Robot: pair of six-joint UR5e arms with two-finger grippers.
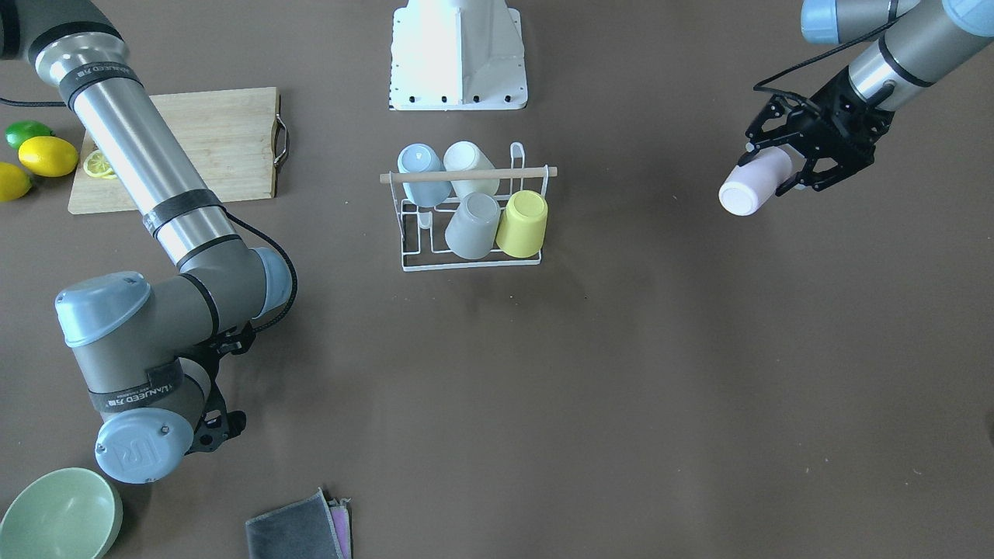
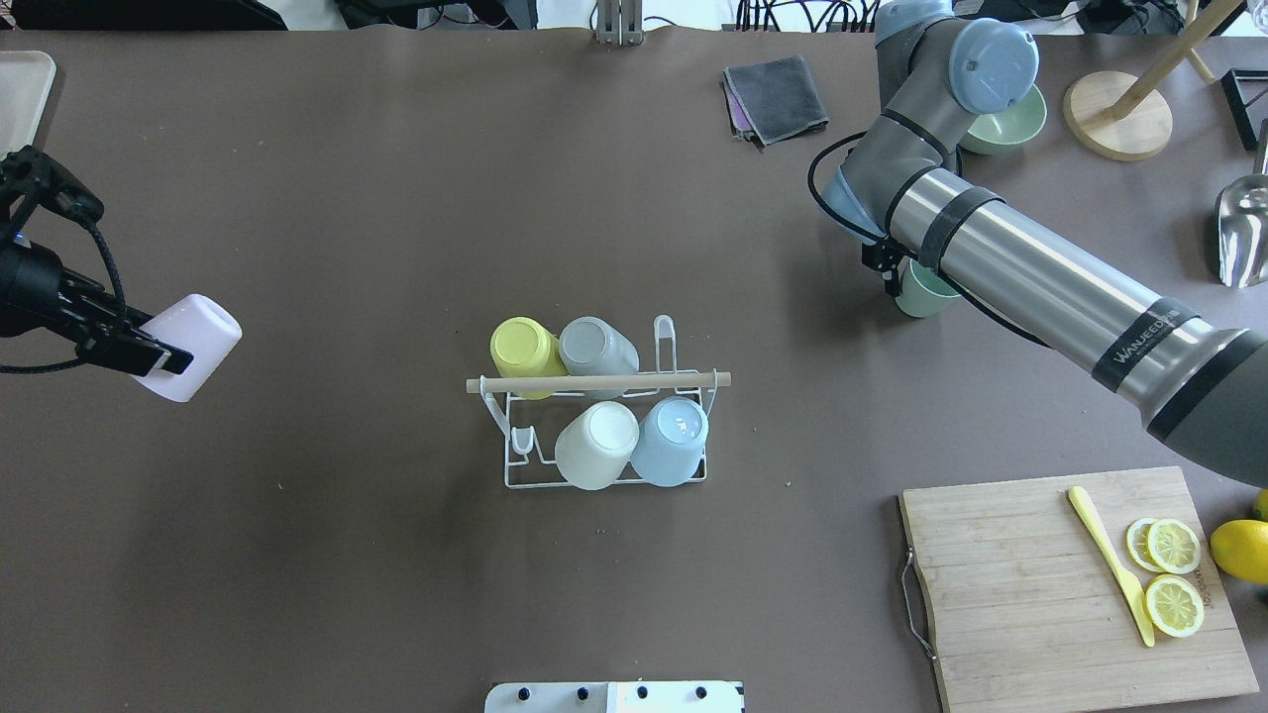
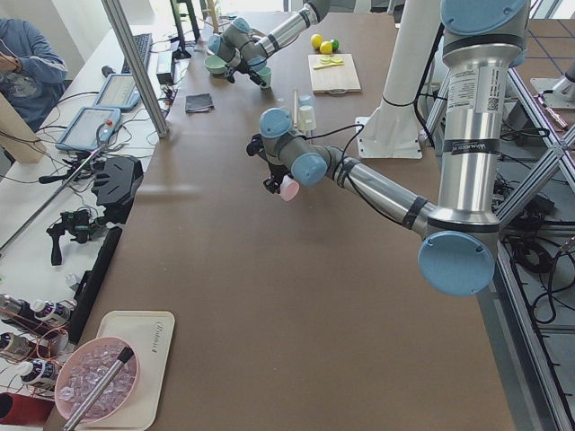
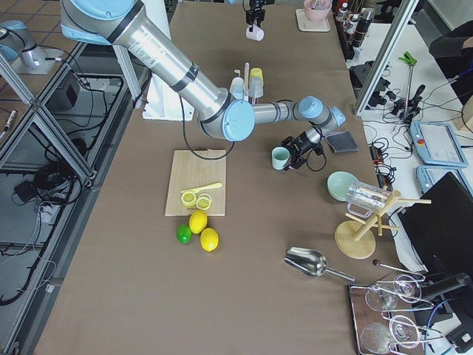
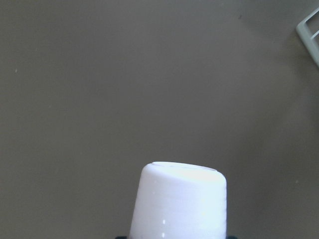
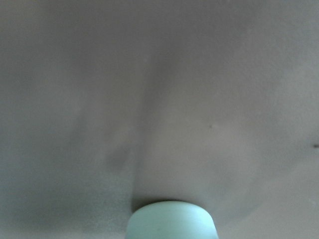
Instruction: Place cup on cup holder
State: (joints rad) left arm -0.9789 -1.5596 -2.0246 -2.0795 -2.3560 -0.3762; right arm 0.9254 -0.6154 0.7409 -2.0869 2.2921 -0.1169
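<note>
Pale pink cup gripped in the left end effector, well apart from the cup holder.

The left end effector is clamped around the pink cup, which is held on its side above the counter, far out on the robot's left of the cup holder. The holder already carries four upturned cups: yellow, grey, white and blue. On the holder's other side, farther from the robot, the right end effector sits right against a mint-green cup. Its fingers are hidden, so whether it grips that cup cannot be told.
</note>
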